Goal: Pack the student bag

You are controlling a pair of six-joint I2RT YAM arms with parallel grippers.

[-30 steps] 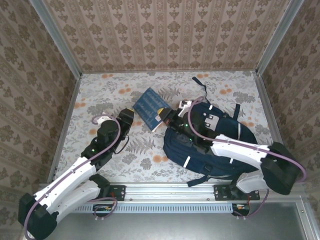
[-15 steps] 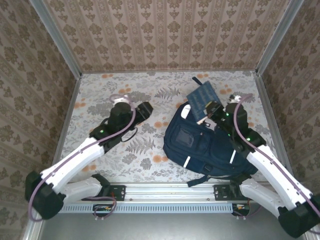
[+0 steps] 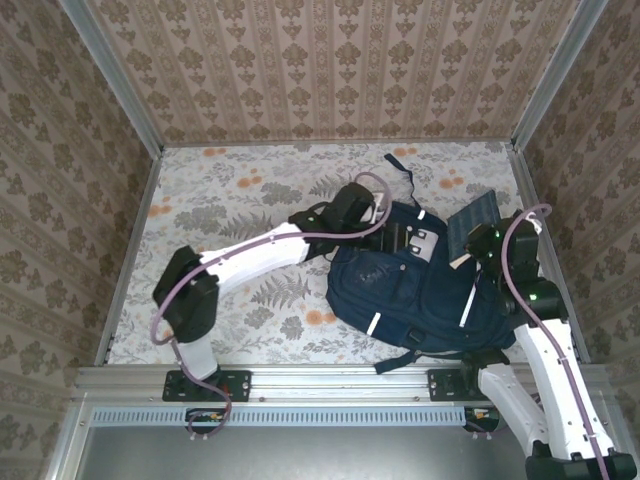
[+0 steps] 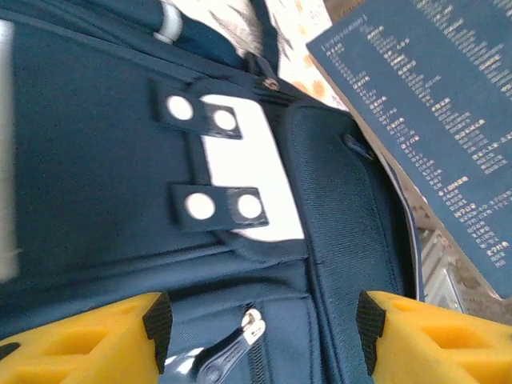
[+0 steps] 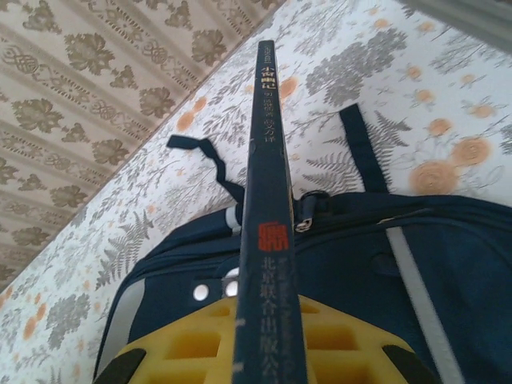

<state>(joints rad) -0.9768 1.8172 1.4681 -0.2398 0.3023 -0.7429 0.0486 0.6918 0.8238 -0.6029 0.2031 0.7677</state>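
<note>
Top external view: the student bag point(image 3: 420, 300), a bulky rounded pack of navy woven fabric, lies flat on the bench point(image 3: 230, 180), whose cover is printed with grey ferns and orange blooms. The bag sits toward 4 o'clock of the bench, with its carry loop point(image 3: 400, 165) pointing to 12 o'clock. A white reflective stripe point(image 3: 372, 323) crosses its near flank.

The left claw point(image 3: 395, 235) hovers at the bag's 11 o'clock corner. Its left wrist view shows the left claw point(image 4: 264, 320) open, yellow foam pads point(image 4: 88, 340) set well apart. Beneath them lie ribbed navy cloth, a pale smooth patch point(image 4: 240, 180) crossed by two dark tabs with round white studs, and a metal zipper pull point(image 4: 240, 344).

The right claw point(image 3: 478, 245) is clamped on a thin, flat, hard-edged navy book point(image 3: 470, 222), held tilted above the bag's 2 o'clock edge. Seen from the right wrist, the right claw point(image 5: 268, 352) pinches the book point(image 5: 268, 200) edge-on, its narrow spine carrying pale characters and a red seal.
</note>
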